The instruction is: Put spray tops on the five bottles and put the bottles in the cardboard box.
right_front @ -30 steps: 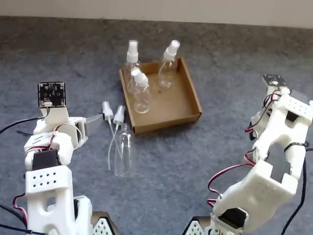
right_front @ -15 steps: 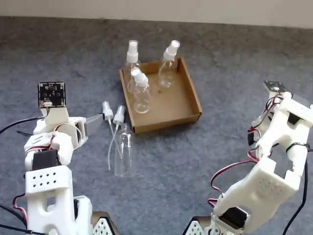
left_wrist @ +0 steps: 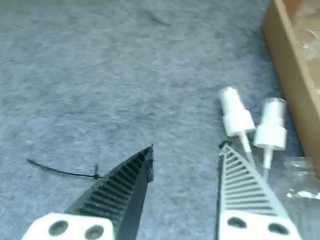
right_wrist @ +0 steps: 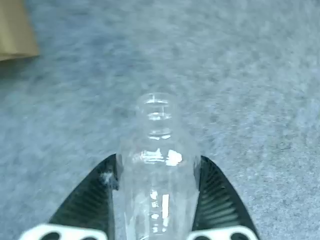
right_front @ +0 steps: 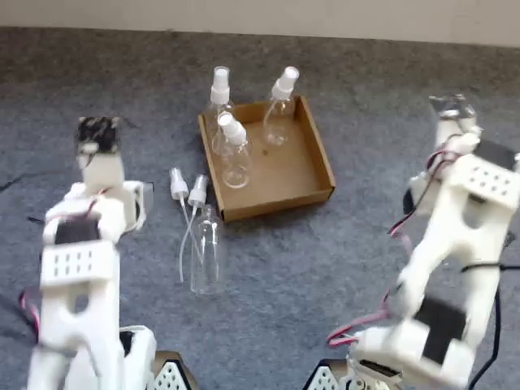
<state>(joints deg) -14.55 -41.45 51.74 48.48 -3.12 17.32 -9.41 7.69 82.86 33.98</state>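
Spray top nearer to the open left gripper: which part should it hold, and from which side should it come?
The spray top lies flat on the carpet, so come from above. Close across its thick white collar, not the thin tube, which would likely slip. The other spray top lies close beside, so aim carefully into the gap between them.

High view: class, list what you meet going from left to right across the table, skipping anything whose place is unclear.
In order: left arm → spray tops → box → right arm.
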